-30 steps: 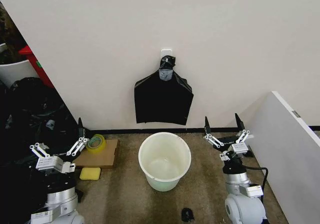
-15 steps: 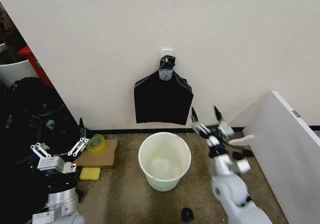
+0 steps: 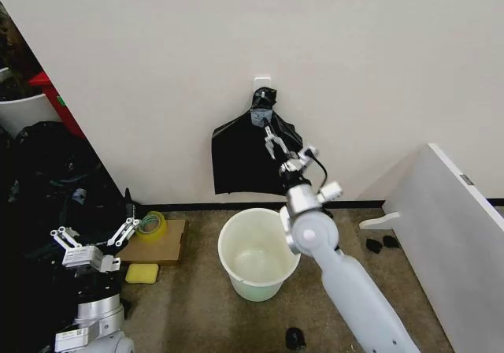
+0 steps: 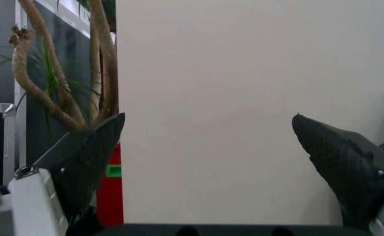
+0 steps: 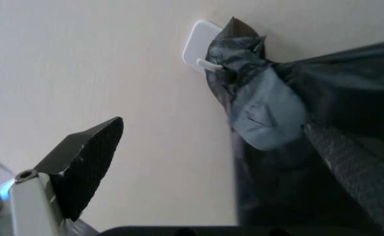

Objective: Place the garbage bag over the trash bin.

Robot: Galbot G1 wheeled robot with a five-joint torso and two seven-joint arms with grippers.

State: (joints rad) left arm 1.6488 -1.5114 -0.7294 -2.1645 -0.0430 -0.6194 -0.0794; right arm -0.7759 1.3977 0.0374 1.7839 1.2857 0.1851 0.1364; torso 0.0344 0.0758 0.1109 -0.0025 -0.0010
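While hanging, garbage bag [image 3: 253,157] before spread right gripper [image 3: 277,146]

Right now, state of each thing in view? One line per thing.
Right hand: open, raised to the bunch of black bags, nothing held.
Left hand: open, parked high over the floor, nothing held.
Bunch of black bags: hanging from the wall hook, taped at the neck, fanning downward.
Trash bin: upright on the floor below the bags, unlined, no bag over its rim.
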